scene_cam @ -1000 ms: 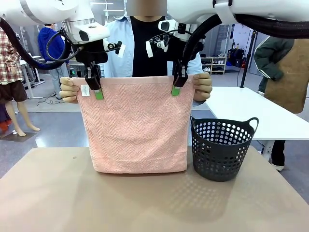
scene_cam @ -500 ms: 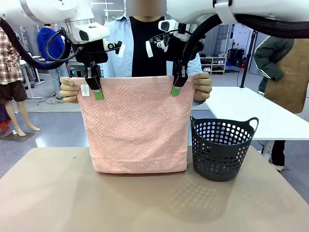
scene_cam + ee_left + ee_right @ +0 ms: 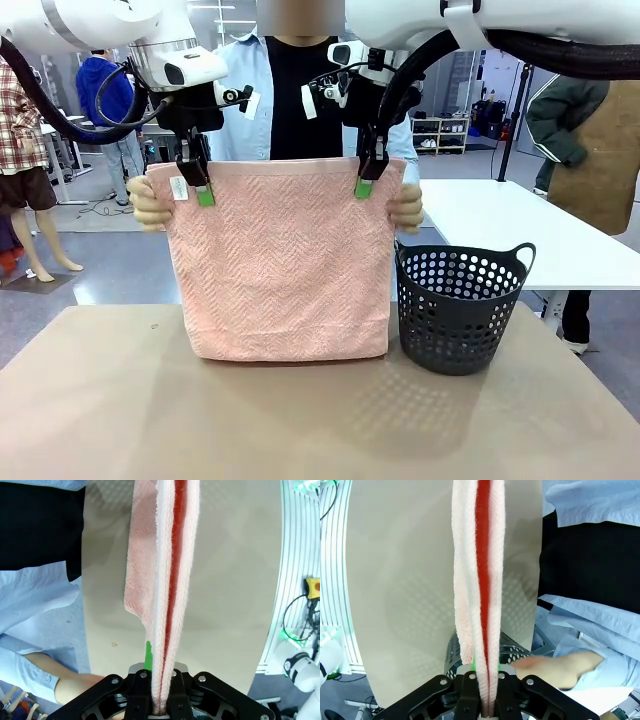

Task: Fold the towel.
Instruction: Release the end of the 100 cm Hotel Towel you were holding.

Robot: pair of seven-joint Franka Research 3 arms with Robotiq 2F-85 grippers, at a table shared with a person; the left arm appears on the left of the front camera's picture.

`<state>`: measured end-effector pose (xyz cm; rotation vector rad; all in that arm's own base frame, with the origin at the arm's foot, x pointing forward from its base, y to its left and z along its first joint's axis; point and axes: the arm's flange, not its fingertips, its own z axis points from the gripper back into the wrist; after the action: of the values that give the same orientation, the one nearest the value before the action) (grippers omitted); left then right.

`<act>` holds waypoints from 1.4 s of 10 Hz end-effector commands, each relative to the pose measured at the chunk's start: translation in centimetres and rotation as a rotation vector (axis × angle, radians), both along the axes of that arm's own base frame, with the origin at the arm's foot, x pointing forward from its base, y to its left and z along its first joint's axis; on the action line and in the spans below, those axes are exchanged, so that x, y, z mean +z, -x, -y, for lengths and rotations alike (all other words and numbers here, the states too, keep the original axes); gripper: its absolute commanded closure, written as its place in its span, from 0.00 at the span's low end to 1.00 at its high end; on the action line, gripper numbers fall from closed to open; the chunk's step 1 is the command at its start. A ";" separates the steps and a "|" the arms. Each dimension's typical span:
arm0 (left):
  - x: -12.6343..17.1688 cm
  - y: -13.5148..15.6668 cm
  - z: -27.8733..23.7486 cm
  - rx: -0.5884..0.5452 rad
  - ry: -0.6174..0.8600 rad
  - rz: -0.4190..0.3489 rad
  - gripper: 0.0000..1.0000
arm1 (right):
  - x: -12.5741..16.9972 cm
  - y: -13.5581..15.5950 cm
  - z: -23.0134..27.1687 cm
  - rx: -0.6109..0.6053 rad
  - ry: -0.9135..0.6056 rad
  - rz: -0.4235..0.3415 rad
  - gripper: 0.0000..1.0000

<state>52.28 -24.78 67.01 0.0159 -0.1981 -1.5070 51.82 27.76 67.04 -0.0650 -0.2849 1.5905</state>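
Two shut grippers held the towel (image 3: 280, 260) up over the beige table (image 3: 300, 430), whose near part lay toward the camera. The left gripper (image 3: 200, 190) pinched the top edge near the picture-left corner, its green pads clamped on the cloth. The right gripper (image 3: 365, 183) pinched the same edge near the other corner. Between them the top edge ran level and taut. The salmon-pink cloth hung flat, with its plain hem band at the bottom, low at the tabletop; whether it touched the table could not be told. In both wrist views the black jaws were closed on a doubled towel, two layers hanging away with a red-lit gap between them.

Just beside the towel's lower picture-right corner a dark grey perforated basket (image 3: 460, 310) stood upright on the table, narrower than the towel. Behind the cloth stood a person (image 3: 295, 100) in a light blue shirt over a black top. The hand at picture left (image 3: 145, 205) sat at the towel's side edge below the left gripper, and the hand at picture right (image 3: 408, 208) at the opposite edge; whether either gripped the cloth could not be told. Farther off stood a white table (image 3: 520, 225).
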 end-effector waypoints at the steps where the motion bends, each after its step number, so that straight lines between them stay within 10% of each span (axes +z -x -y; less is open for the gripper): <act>1: 0.2 0.0 0.0 0.001 0.001 0.002 1.00 | 0.1 0.0 0.1 -0.001 0.002 0.003 0.99; 14: 0.2 0.0 0.0 0.001 0.001 0.002 1.00 | 0.1 0.0 0.1 -0.001 0.002 0.003 0.99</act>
<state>52.28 -24.80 67.00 0.0159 -0.1981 -1.5073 51.82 27.76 67.04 -0.0650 -0.2849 1.5905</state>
